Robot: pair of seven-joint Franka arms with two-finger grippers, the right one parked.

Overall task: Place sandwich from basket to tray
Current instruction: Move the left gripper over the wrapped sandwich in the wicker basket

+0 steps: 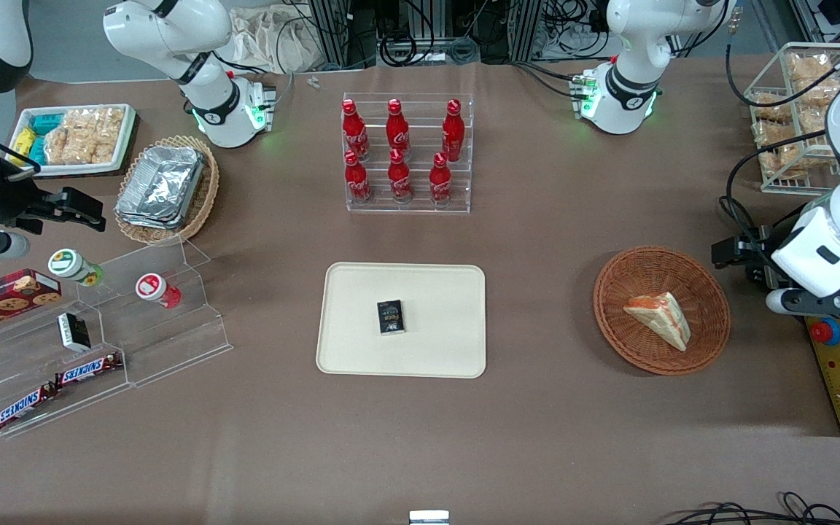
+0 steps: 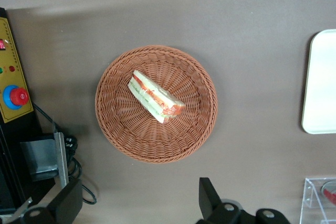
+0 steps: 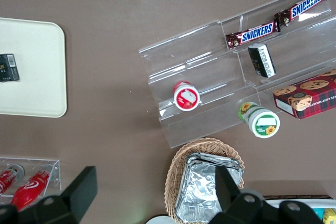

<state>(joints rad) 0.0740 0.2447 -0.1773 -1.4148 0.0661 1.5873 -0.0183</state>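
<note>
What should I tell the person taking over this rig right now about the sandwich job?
Claw: open and empty, up above the table beside the basket, on the working arm's side.
Sandwich: lying in the round reddish-brown basket, untouched.
Tray: mid-table, holding only a small dark packet.
Done: nothing yet.
Left: lower onto the sandwich, grip it, lift it out, carry it to the tray and set it on a bare part beside the packet.
</note>
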